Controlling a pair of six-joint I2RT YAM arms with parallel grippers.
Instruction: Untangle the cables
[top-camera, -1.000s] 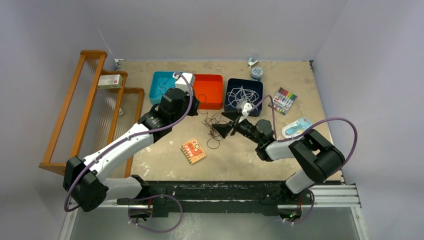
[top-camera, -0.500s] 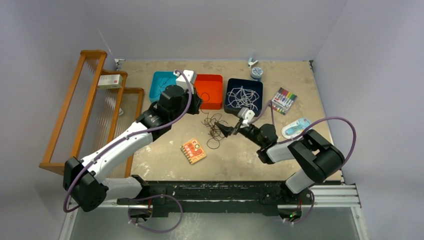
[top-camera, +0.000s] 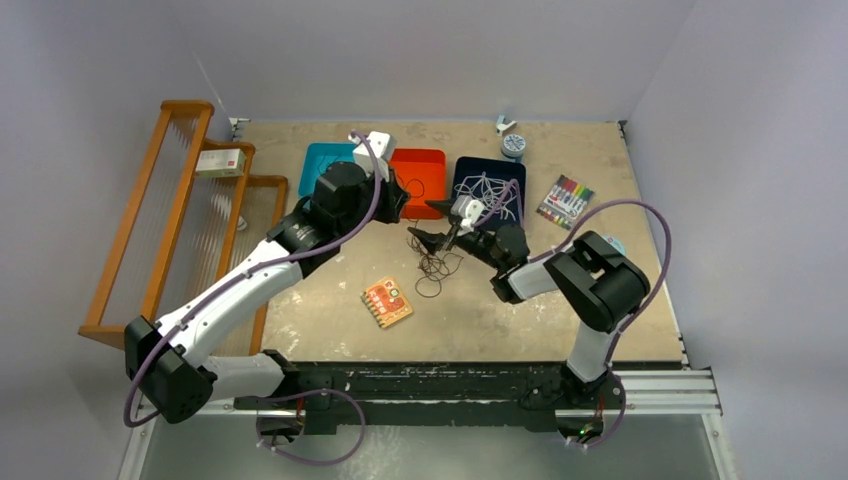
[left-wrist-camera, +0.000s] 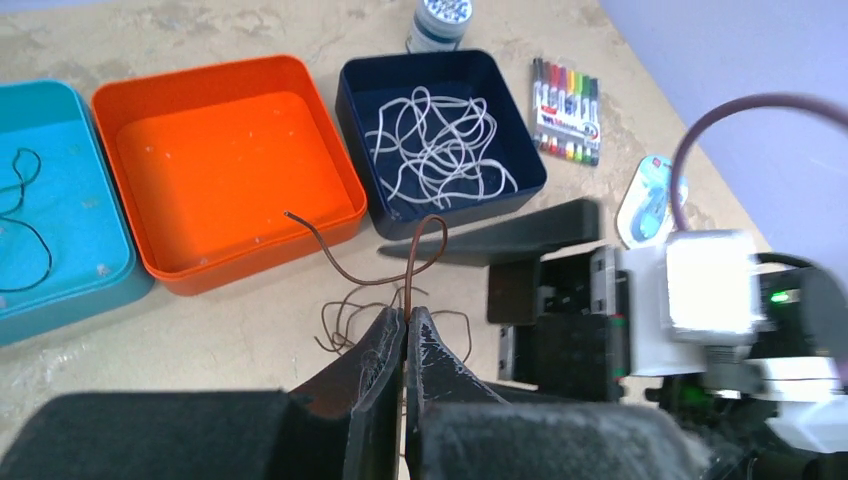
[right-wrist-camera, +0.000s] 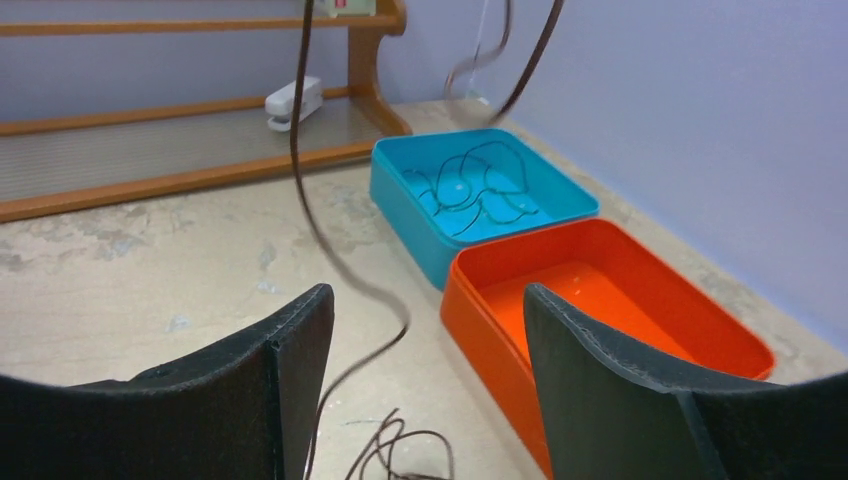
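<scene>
A thin brown cable (left-wrist-camera: 412, 262) rises from a loose tangle (top-camera: 430, 265) on the table in front of the orange tray (top-camera: 432, 188). My left gripper (top-camera: 400, 203) is shut on this cable, which runs up between its closed jaws (left-wrist-camera: 407, 318). My right gripper (top-camera: 428, 222) is open and empty just right of it. The lifted cable (right-wrist-camera: 300, 160) hangs down between its spread fingers (right-wrist-camera: 275, 375) without being pinched. White cables (left-wrist-camera: 440, 148) lie in the navy tray (top-camera: 462, 170). A black cable (right-wrist-camera: 470, 185) lies in the teal tray (top-camera: 316, 160).
An orange patterned card (top-camera: 387, 302) lies near the tangle. A marker pack (top-camera: 566, 200) and a round tin (top-camera: 513, 145) sit at the back right. A wooden rack (top-camera: 170, 220) with a small white box (top-camera: 220, 163) stands at the left.
My right gripper has moved left and farther back, beside the left gripper, and is still open. My left gripper has lifted a little with the brown cable.
</scene>
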